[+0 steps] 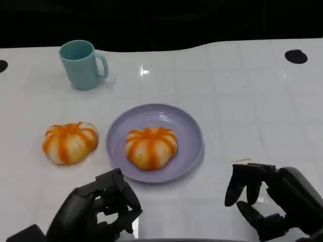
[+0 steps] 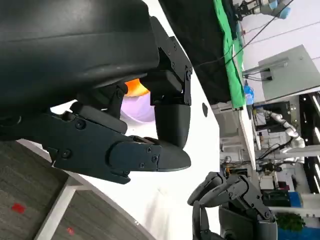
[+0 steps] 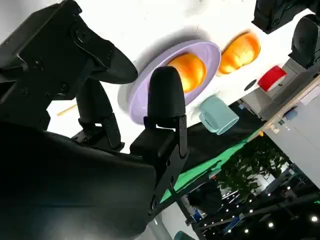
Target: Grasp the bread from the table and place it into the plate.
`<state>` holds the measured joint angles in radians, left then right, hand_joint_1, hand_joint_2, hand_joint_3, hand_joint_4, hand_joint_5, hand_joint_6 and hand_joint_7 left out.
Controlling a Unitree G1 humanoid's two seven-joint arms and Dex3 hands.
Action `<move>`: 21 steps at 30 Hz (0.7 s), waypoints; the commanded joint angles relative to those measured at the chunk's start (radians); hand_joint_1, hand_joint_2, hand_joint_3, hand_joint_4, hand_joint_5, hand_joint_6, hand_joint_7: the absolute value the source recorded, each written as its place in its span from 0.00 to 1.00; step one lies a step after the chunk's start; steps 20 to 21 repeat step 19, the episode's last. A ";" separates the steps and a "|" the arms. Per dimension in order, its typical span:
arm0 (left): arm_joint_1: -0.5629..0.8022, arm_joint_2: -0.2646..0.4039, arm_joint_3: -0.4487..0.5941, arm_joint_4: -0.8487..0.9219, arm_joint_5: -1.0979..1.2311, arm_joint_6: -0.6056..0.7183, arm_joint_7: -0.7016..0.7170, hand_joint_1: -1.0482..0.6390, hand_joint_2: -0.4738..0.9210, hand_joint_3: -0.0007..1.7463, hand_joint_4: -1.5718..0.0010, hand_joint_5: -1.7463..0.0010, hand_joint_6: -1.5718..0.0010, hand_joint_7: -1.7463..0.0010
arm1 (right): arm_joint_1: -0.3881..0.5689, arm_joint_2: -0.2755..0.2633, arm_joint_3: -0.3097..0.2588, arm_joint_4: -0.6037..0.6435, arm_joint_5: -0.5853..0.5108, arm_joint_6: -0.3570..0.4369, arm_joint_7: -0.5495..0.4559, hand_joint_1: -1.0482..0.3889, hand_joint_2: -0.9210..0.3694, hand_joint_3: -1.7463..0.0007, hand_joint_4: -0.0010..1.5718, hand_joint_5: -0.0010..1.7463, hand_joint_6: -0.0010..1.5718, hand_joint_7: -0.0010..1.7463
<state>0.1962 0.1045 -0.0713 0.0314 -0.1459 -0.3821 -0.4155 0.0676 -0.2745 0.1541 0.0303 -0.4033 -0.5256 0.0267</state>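
An orange-and-white striped bread (image 1: 151, 146) lies in the lavender plate (image 1: 189, 126) at the table's middle; the right wrist view shows this bread (image 3: 190, 70) and plate (image 3: 142, 90) too. A second striped bread (image 1: 70, 141) sits on the white table left of the plate, and in the right wrist view this loose bread (image 3: 241, 50) lies beyond the plate. My left hand (image 1: 101, 209) hovers low near the front edge, below the gap between loose bread and plate, fingers curled and holding nothing. My right hand (image 1: 267, 199) is at the lower right, fingers apart and empty.
A teal mug (image 1: 81, 64) stands at the back left of the table. A thin wooden stick (image 1: 241, 160) lies just beyond my right hand. Black round marks (image 1: 295, 56) sit at the far right and far left table edges.
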 commanded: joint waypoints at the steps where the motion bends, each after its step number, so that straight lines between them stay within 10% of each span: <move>1: -0.001 0.017 0.011 0.005 -0.011 -0.003 -0.004 0.30 1.00 0.18 0.57 0.00 0.62 0.12 | -0.005 -0.008 -0.014 0.010 0.004 -0.002 -0.014 0.71 0.55 0.19 0.49 0.97 0.49 0.78; 21: 0.002 0.015 0.017 -0.003 -0.014 0.008 -0.003 0.30 1.00 0.17 0.57 0.00 0.62 0.12 | -0.011 -0.017 -0.010 0.019 -0.010 -0.002 -0.016 0.70 0.58 0.17 0.53 0.96 0.51 0.77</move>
